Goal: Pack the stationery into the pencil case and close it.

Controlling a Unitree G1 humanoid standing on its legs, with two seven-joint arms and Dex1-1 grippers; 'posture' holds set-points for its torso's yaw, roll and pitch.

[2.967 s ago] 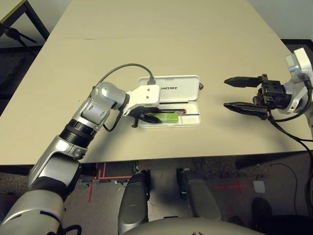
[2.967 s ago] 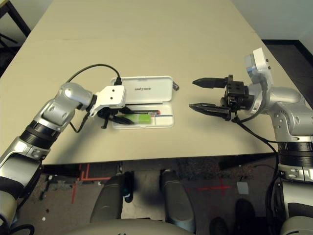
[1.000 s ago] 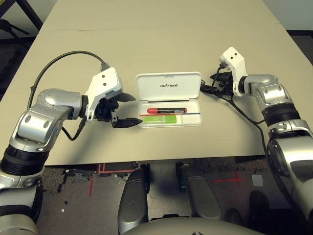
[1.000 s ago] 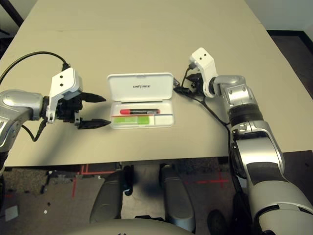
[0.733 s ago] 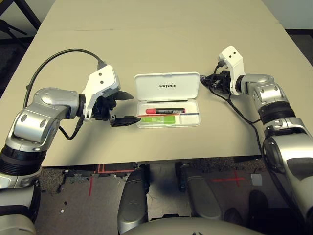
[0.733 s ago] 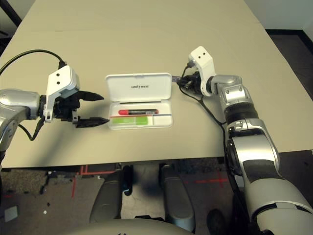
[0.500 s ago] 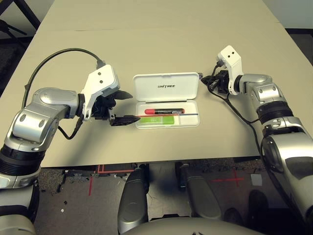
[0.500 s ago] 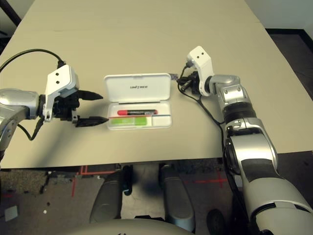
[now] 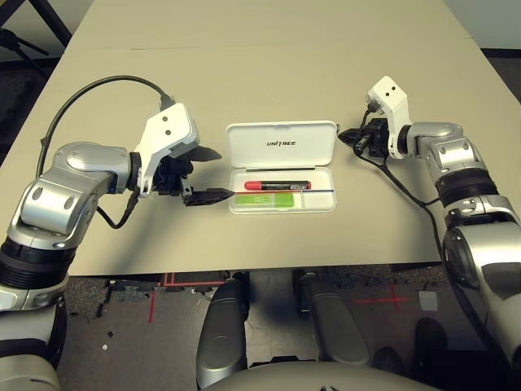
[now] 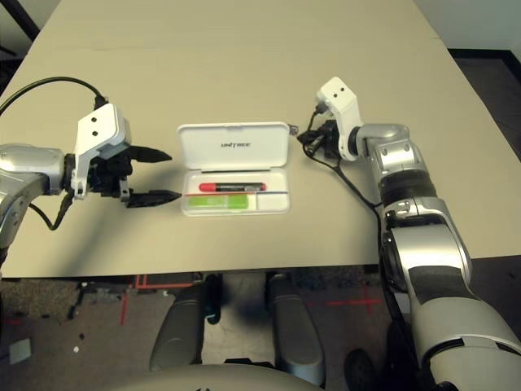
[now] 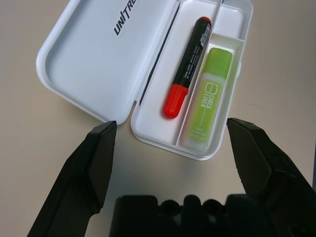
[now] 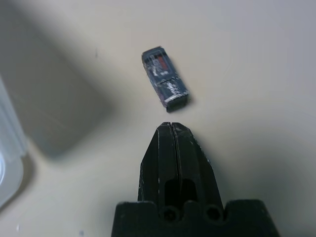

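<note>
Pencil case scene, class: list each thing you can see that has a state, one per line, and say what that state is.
pencil case: open, lid laid back flat on the table.
red marker: lying inside the case.
lime-green highlighter: lying inside the case, beside the marker.
small dark block: loose on the table, not packed, not gripped.
left gripper: open, empty, beside the case.
right gripper: shut, empty, just short of the block.

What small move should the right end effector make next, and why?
Probably it should open and come down around the small dark block. The right end effector is shut with nothing between its fingers, and the block lies on the table just beyond its tips. The red marker and green highlighter already lie in the open pencil case.
</note>
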